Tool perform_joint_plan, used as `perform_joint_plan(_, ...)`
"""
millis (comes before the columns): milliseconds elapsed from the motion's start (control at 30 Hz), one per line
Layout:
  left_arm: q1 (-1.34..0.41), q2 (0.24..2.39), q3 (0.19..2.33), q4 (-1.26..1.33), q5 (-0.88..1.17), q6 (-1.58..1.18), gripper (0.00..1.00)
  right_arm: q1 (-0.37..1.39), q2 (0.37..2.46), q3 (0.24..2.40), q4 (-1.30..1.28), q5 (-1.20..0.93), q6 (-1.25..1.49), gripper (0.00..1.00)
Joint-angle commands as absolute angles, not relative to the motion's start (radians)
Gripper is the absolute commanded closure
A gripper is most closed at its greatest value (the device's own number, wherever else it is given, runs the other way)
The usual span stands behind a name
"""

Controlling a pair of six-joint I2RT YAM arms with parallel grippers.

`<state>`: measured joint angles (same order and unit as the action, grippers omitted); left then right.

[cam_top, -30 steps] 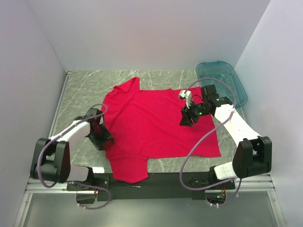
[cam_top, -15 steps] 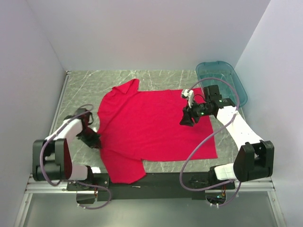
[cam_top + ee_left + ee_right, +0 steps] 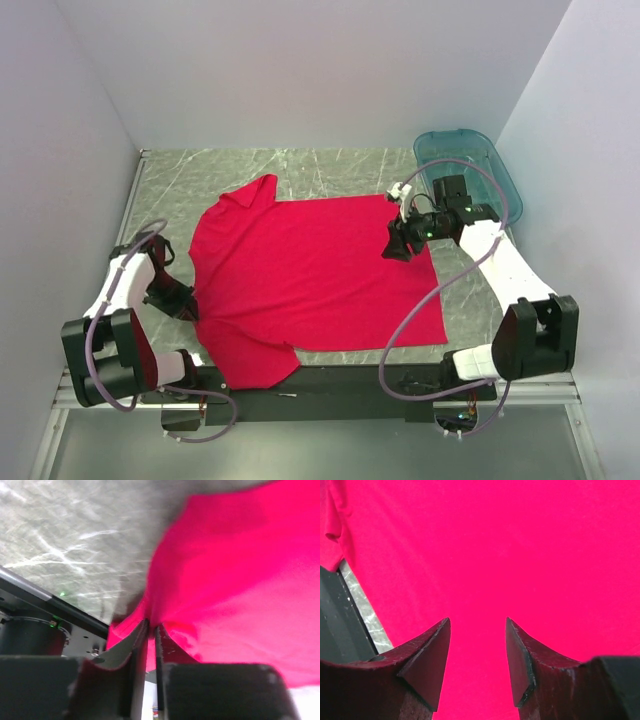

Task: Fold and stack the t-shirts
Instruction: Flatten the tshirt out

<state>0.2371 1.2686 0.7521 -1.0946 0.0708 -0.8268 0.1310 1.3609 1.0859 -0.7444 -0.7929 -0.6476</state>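
Note:
A red t-shirt [image 3: 310, 275] lies spread on the grey marbled table [image 3: 220, 175], one sleeve at the far left, the other at the near edge. My left gripper [image 3: 188, 300] is shut on the shirt's left edge, between the sleeves; the left wrist view shows the red cloth [image 3: 235, 580] pinched between the closed jaws [image 3: 151, 625]. My right gripper [image 3: 395, 250] is open and hovers over the shirt's right part, near its far right corner. The right wrist view shows only red cloth [image 3: 485, 555] between the spread fingers [image 3: 477, 622].
A clear blue plastic bin [image 3: 470, 170] stands at the far right corner. White walls close in the table on three sides. The black base rail [image 3: 330, 380] runs along the near edge, under the shirt's near sleeve.
My left gripper has dragged the shirt's edge to the left, and the whole shirt has slid left and flattened. My right gripper has shifted only slightly, staying open above the cloth.

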Motion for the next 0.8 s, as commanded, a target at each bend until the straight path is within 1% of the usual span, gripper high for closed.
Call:
perform_joint_plan(0, 0.245, 1.236, 0.863, -1.074, 0.164, -0.721, 0.79, 0.117, 1.414, 1.160, -0.730, -0.794, -0.638, 0.45)
perform_joint_plan(33, 0.245, 1.212, 0.909, -1.027, 0.170, -0.703, 0.67, 0.117, 1.430, 1.163, -0.724, -0.801, -0.635, 0.45)
perform_joint_plan(67, 0.245, 1.198, 0.931, -0.997, 0.182, -0.692, 0.59, 0.117, 1.437, 1.166, -0.723, -0.810, -0.629, 0.45)
perform_joint_plan(100, 0.245, 1.169, 0.948, -0.944, 0.277, -0.654, 0.55, 0.117, 1.449, 1.170, -0.719, -0.824, -0.626, 0.45)
perform_joint_plan(133, 0.242, 1.151, 0.946, -0.895, 0.308, -0.657, 0.29, 0.117, 1.456, 1.173, -0.719, -0.828, -0.623, 0.45)
perform_joint_plan(200, 0.229, 1.112, 0.913, -0.668, 0.406, -0.682, 0.01, 0.118, 1.468, 1.184, -0.729, -0.831, -0.623, 0.45)
perform_joint_plan(233, 0.224, 1.102, 0.873, -0.591, 0.463, -0.704, 0.01, 0.117, 1.468, 1.184, -0.735, -0.830, -0.624, 0.45)
perform_joint_plan(267, 0.221, 1.120, 0.861, -0.437, 0.485, -0.727, 0.01, 0.117, 1.467, 1.183, -0.727, -0.824, -0.623, 0.45)
perform_joint_plan(367, 0.189, 1.305, 0.867, -0.196, 0.583, -0.831, 0.01, 0.118, 1.466, 1.180, -0.722, -0.810, -0.620, 0.45)
perform_joint_plan(400, 0.152, 1.393, 0.900, -0.143, 0.580, -0.854, 0.00, 0.118, 1.474, 1.186, -0.729, -0.810, -0.620, 0.44)
perform_joint_plan(500, 0.094, 1.515, 0.963, -0.011, 0.552, -0.909, 0.01, 0.117, 1.477, 1.187, -0.726, -0.796, -0.611, 0.45)
perform_joint_plan(533, 0.088, 1.602, 1.015, -0.006, 0.552, -0.923, 0.01, 0.117, 1.476, 1.184, -0.710, -0.792, -0.601, 0.45)
perform_joint_plan(567, 0.080, 1.647, 1.049, 0.018, 0.548, -0.931, 0.06, 0.117, 1.474, 1.180, -0.703, -0.785, -0.595, 0.44)
perform_joint_plan(600, 0.066, 1.696, 1.089, 0.008, 0.529, -0.939, 0.15, 0.117, 1.476, 1.175, -0.696, -0.782, -0.591, 0.44)
perform_joint_plan(633, 0.061, 1.786, 1.165, -0.027, 0.525, -0.943, 0.30, 0.117, 1.479, 1.175, -0.689, -0.781, -0.585, 0.44)
perform_joint_plan(700, 0.045, 1.888, 1.250, -0.044, 0.503, -0.963, 0.46, 0.117, 1.485, 1.170, -0.689, -0.779, -0.580, 0.44)
perform_joint_plan(733, 0.038, 1.913, 1.274, -0.058, 0.496, -0.963, 0.57, 0.115, 1.485, 1.169, -0.683, -0.775, -0.577, 0.44)
perform_joint_plan(767, 0.032, 1.936, 1.301, -0.073, 0.483, -0.966, 0.60, 0.115, 1.485, 1.160, -0.678, -0.773, -0.575, 0.44)
